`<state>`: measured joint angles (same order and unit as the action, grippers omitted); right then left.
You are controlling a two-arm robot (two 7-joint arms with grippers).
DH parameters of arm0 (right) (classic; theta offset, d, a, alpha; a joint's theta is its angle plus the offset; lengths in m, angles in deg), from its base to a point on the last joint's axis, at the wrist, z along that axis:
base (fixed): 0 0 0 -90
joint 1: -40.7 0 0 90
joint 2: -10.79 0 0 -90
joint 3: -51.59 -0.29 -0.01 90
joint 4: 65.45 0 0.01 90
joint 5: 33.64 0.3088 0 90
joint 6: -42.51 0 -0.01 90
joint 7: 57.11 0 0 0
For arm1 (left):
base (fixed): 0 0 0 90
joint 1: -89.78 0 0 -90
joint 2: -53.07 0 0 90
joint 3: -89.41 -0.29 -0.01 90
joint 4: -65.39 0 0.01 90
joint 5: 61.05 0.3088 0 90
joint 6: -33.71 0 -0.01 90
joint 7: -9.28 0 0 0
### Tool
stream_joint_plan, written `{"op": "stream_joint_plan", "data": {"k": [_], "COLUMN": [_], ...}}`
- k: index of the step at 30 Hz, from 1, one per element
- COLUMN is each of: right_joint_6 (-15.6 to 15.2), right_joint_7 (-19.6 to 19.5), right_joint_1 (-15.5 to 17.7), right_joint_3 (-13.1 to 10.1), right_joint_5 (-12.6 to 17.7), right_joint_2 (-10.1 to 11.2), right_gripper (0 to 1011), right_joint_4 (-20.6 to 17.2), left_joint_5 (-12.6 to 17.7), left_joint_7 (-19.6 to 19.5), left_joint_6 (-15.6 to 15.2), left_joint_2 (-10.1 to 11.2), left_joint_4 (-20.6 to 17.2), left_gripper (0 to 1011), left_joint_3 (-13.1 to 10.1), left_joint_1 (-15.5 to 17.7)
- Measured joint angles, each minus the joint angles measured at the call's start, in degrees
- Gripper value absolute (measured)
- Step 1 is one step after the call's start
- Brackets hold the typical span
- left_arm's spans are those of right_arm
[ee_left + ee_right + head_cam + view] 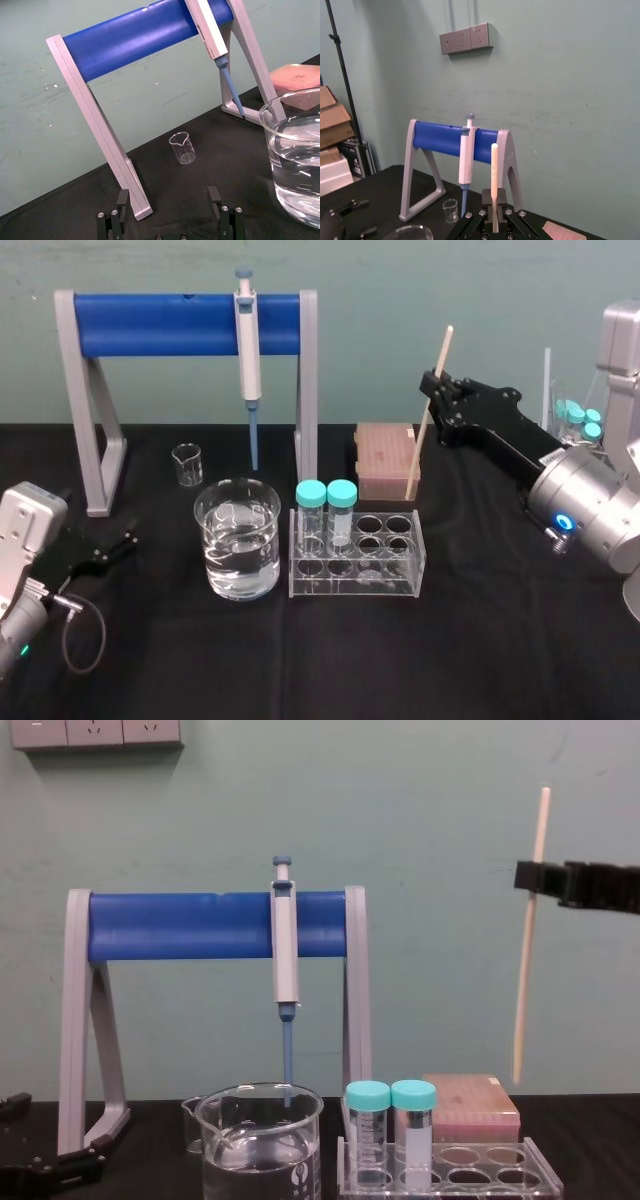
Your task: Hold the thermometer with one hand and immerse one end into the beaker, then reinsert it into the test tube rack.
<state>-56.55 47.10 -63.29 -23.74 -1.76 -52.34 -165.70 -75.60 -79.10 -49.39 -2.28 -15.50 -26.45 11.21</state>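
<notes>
Head view: my right gripper [440, 380] clamps the long cream-beige rod thermometer [420, 445], lifted, beyond the far right corner of the clear acrylic test tube rack [405, 565]. Left wrist view: my left gripper [169, 200] stands wide, left of the large clear glass beaker [272, 150].

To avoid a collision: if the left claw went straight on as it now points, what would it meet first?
Probably the small beaker, which stands ahead, centred before the open left claw. The foot of the grey stand lies nearer, beside that line, so it might touch first; depth is unclear.
</notes>
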Motion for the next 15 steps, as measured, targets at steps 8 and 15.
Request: {"op": "stream_joint_plan", "data": {"k": [8, 15], "right_joint_6": [-0.11, 0.34], "right_joint_7": [1.77, 3.05], "right_joint_1": [0.92, 1.15], "right_joint_3": [-0.44, 0.1], "right_joint_5": [0.03, 0.1], "right_joint_2": [0.46, 0.26], "right_gripper": [55, 56], "right_joint_4": [1.49, 3.5], "left_joint_5": [0.0, 0.0], "left_joint_7": [0.0, 0.0], "left_joint_6": [0.0, 0.0], "left_joint_2": [0.0, 0.0], "left_joint_4": [0.0, 0.0], "left_gripper": [1004, 1004], "left_joint_3": [0.0, 0.0], "left_joint_1": [0.0, 0.0]}}
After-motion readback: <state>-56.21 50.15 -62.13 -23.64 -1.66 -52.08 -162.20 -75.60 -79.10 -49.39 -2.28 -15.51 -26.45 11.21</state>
